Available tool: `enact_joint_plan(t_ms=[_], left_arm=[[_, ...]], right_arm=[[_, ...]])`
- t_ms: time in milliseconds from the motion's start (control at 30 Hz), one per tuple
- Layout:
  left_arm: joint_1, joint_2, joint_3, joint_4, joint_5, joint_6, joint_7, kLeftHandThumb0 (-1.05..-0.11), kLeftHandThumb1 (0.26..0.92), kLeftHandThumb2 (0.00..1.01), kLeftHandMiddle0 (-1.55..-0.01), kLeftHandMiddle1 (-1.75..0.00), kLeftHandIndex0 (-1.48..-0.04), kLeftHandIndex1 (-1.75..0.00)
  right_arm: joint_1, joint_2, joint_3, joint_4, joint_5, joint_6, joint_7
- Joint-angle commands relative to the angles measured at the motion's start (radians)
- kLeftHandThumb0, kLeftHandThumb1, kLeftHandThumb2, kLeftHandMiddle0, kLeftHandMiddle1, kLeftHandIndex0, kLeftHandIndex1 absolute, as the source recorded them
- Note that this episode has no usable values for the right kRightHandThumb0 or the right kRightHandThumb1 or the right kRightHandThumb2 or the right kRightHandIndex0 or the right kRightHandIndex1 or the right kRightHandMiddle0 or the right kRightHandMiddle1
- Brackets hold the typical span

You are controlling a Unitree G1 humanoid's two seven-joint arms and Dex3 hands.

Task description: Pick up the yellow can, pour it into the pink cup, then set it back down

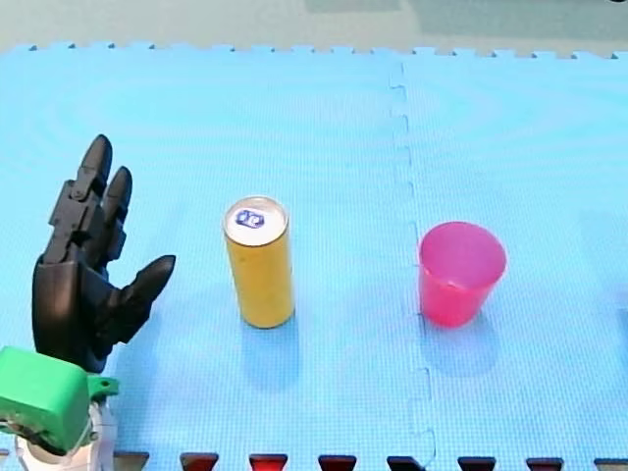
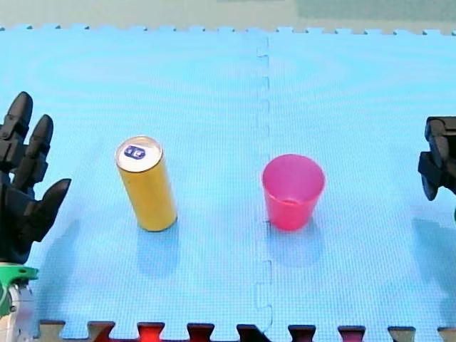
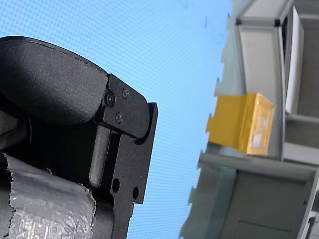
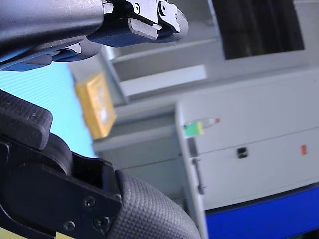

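Observation:
A yellow can stands upright on the blue foam mat, left of the middle, its silver top showing. A pink cup stands upright to the can's right, past the mat seam. My left hand hovers to the left of the can, a short gap away, holding nothing. My right hand is at the far right edge, well to the right of the cup, with its fingers curled and nothing in them.
A jigsaw seam runs front to back between can and cup. The mat's toothed front edge lies close below. Beyond the mat's edge the wrist views show grey cabinets and a yellow box.

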Motion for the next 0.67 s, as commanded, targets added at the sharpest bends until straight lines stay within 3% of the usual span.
enact_joint_plan(t_ms=[0,133,267,500,633], left_arm=[[0.014,0.010,0.018,-0.062,0.014,0.021,0.018,-1.048,0.916,0.03,-0.30,-0.02,-0.28,-0.02],[0.029,0.023,0.032,-0.130,0.100,0.057,0.095,-1.048,0.920,0.03,-0.30,-0.02,-0.28,-0.02],[0.041,0.030,0.038,-0.182,0.125,0.100,0.116,-1.048,0.921,0.03,-0.30,-0.02,-0.28,-0.01],[0.038,0.020,0.047,-0.202,0.129,0.124,0.132,-1.048,0.921,0.03,-0.32,-0.02,-0.29,-0.01],[0.024,0.023,0.045,-0.221,0.179,0.142,0.176,-1.048,0.920,0.03,-0.32,-0.02,-0.29,-0.01]], right_arm=[[0.001,-0.003,-0.002,0.003,0.002,0.001,-0.005],[0.001,0.000,-0.006,0.003,0.007,0.000,-0.001],[0.000,0.001,-0.006,0.003,0.006,0.000,-0.002],[0.000,0.004,-0.002,0.003,0.000,-0.001,-0.007],[-0.001,0.003,-0.001,0.003,-0.001,0.000,-0.008]])
